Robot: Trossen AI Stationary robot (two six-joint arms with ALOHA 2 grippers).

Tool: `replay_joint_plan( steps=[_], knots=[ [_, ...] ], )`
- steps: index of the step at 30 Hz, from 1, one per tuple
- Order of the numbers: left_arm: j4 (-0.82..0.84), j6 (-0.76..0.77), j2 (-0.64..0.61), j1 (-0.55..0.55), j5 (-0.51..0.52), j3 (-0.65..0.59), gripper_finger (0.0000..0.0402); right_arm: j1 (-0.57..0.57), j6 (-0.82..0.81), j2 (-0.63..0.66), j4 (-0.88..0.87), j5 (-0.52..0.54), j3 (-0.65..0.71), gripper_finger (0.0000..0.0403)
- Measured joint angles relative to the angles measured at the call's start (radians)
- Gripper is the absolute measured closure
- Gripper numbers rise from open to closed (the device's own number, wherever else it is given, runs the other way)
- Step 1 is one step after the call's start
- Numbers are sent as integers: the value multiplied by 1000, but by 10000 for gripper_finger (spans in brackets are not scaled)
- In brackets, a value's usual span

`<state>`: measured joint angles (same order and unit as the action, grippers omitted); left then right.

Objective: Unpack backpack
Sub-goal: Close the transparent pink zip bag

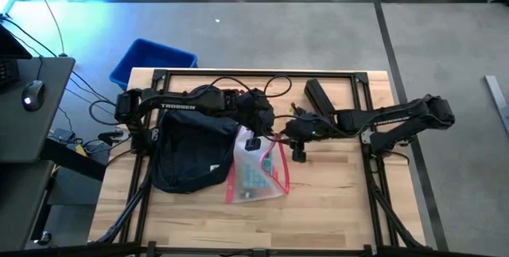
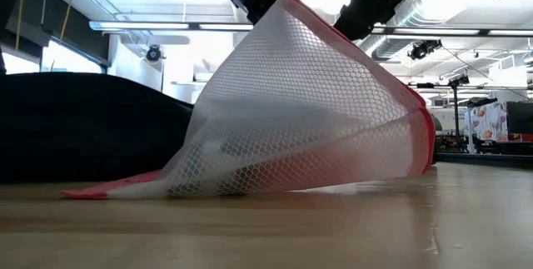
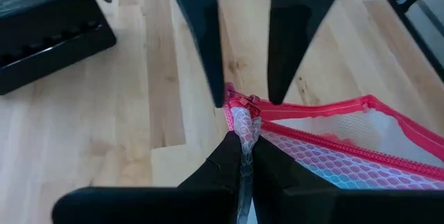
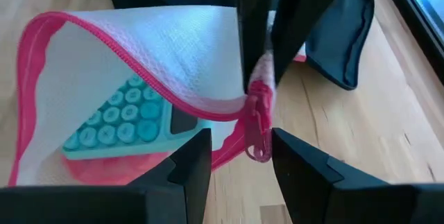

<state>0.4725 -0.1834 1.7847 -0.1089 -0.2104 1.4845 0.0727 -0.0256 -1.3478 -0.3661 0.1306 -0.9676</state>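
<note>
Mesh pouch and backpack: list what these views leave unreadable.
- Backpack opening: in the high view the left arm covers it, so anything inside is hidden.
- Mesh pouch contents: only a teal keypad and, beneath it, a pink-red item show in the right wrist view; its lower part is cut off by the right gripper.
- Low view: the pouch blocks the table behind it.

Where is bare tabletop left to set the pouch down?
Bare wood lies along the table's near edge, right of the mesh pouch. Crowded: the middle, where the left tool, right tool, backpack and black box cluster.
</note>
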Motion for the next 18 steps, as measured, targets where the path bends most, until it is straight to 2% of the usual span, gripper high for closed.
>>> replay_joint_plan(
  steps=[4,10,18],
  knots=[
    [2,16,0,-1,11,0,401,8,-51,-14,0,22,0,291],
    [4,23,0,-1,11,0,401,13,-89,-15,-26,0,0,388],
    [1,25,2,1,63,0,401,13,-184,-14,-60,-60,-2,401]
  ],
)
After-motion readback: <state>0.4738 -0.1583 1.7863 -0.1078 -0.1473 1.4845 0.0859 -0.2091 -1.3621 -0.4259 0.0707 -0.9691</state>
